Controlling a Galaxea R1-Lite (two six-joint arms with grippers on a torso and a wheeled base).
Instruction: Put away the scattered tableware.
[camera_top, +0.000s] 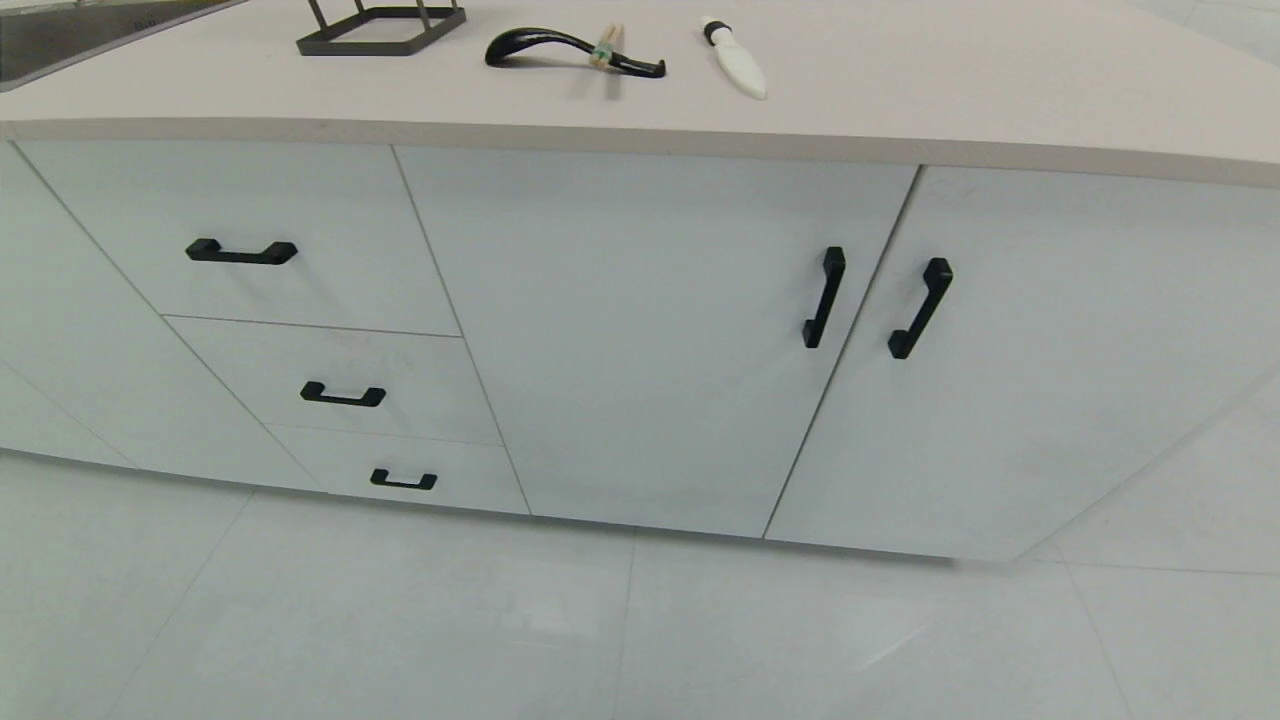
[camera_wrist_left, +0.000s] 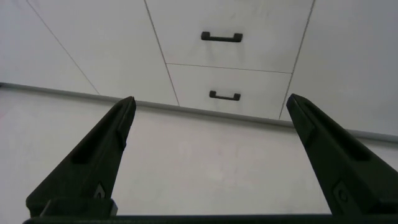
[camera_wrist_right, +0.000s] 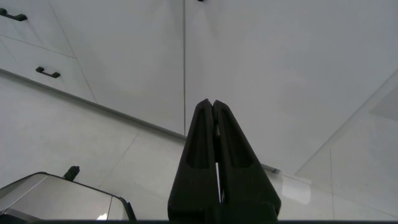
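On the pale countertop (camera_top: 900, 70) lie a black ladle (camera_top: 560, 48), a pair of wooden chopsticks (camera_top: 607, 48) crossing its handle, and a white knife with a black collar (camera_top: 737, 60). A black wire rack (camera_top: 380, 28) stands to their left. My left gripper (camera_wrist_left: 211, 106) hangs open low over the floor, facing the lower drawers (camera_wrist_left: 230, 81), nothing between its fingers. My right gripper (camera_wrist_right: 214, 109) is shut and empty, pointing at the cabinet doors (camera_wrist_right: 261, 56) near the floor.
A white cabinet front holds three drawers with black handles (camera_top: 241, 251) on the left and two doors with vertical handles (camera_top: 823, 297) on the right. A dark sink or hob (camera_top: 60, 35) lies at the counter's far left. Grey tiled floor (camera_top: 640, 630) spreads in front.
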